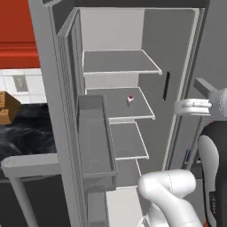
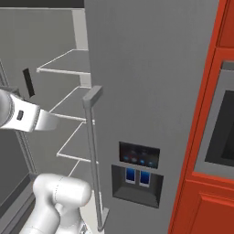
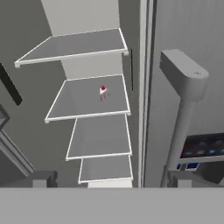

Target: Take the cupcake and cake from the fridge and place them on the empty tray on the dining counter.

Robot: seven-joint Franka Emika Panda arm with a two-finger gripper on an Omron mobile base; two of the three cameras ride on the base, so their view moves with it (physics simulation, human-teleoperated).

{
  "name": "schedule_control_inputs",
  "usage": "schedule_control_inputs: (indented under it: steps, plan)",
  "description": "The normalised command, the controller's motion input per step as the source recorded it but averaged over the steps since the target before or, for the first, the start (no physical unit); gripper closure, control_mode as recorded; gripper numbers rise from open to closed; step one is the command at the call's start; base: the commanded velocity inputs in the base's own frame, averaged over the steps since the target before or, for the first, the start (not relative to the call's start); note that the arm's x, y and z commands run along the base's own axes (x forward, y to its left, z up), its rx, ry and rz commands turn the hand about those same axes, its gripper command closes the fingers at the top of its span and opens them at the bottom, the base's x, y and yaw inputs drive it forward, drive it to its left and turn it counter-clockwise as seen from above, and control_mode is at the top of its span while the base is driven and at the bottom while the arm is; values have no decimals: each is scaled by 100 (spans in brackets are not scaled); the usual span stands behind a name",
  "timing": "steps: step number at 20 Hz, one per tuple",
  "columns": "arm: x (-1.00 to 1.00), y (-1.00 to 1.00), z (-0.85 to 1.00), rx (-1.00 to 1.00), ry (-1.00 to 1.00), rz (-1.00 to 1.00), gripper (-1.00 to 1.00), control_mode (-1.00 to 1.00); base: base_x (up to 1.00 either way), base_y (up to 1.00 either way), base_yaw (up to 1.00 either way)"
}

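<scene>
The fridge (image 1: 177,53) stands open; the cake (image 1: 130,99) sits on its second shelf (image 1: 119,104) from the top. The gripper's (image 3: 111,186) jaws are spread, empty, outside. A careless reach could topple the slice.

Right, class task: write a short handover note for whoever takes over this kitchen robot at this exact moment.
Hand: open, empty, held out in front of the open fridge.
Cake: small white slice with a red top, on the second shelf down, apart from the hand.
Cupcake, tray: I can't place them from here.
Done: fridge door is open.
Left: pick up the cake and the cupcake, carry both to the tray on the dining counter.
</scene>
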Motion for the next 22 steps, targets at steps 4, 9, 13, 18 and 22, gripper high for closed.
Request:
schedule_control_inputs:
  steps: [4, 9, 13, 18, 22]
  plan:
    - [0, 0, 0, 0, 0, 0, -100, 100, 94, 0, 39]
    - [0, 0, 0, 0, 0, 0, -100, 100, 74, 7, 31]
    - [0, 0, 0, 0, 0, 0, -100, 100, 64, 26, 0]
    - [0, 0, 0, 0, 0, 0, -100, 100, 93, 79, -26]
    - [0, 0, 0, 0, 0, 0, -100, 100, 89, 54, -24]
